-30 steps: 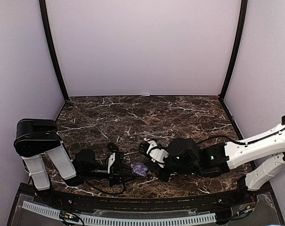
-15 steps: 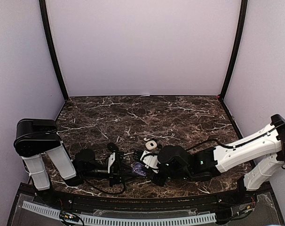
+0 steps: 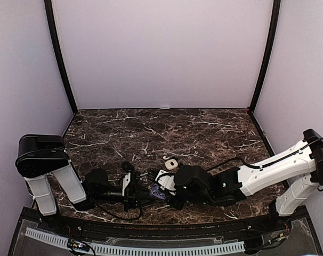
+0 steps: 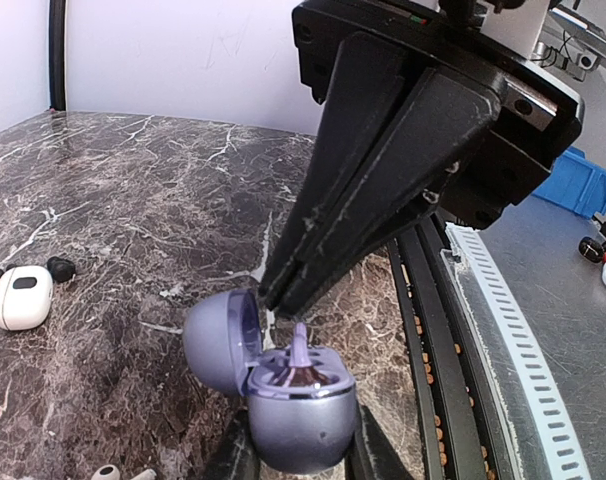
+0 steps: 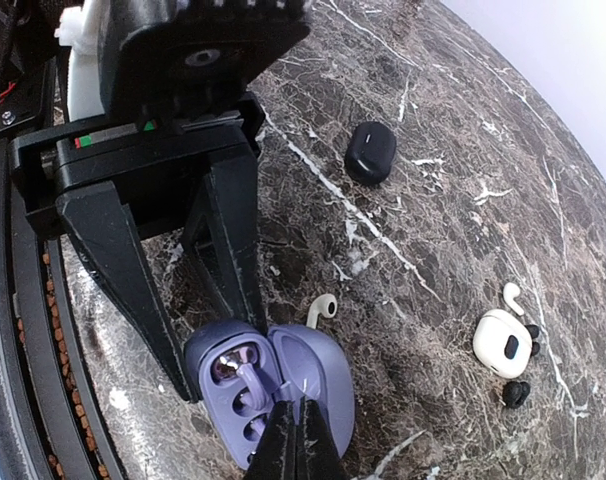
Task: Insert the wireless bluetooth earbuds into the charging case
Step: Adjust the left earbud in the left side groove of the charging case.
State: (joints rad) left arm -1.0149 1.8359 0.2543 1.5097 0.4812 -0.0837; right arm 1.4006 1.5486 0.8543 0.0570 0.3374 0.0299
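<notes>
- My right arm has slid toward 9 o'clock in the top view since a second ago. The white case (image 3: 171, 164) was hard to see then, and now it lies in the open.
- My left arm has stayed where it was.
- My right gripper (image 5: 297, 425) is over the purple charging case (image 5: 313, 375), down near the 6 o'clock edge of the table (image 3: 204, 128).
- My right fingers are pressed tight together, and I see nothing between them.
- Their tip is right by the case's open lid (image 4: 221, 340), just above a purple bud (image 4: 299, 348).
- That purple bud sits in a socket of the case, and its stem pokes up.
- My left gripper (image 4: 301, 455) pinches the purple charging case, with one finger on each side of its bottom half.
- A white bud (image 5: 323, 307) lies on the table just beside the purple charging case, at its 1 o'clock in my right wrist view.
- The white case is closed. In the top view it is near the purple charging case, at its 1 o'clock.
- A second white bud (image 5: 511, 294) lies just beside the white case, at its 12 o'clock in my right wrist view.
- Two dark buds are there too. One (image 5: 515, 393) is at the white case's 6 o'clock, and the other is tight against its 3 o'clock side.
- A little black case (image 5: 370, 152) lies on the table, closed — at 11 o'clock from the purple charging case in the top view, and apart from it.
</notes>
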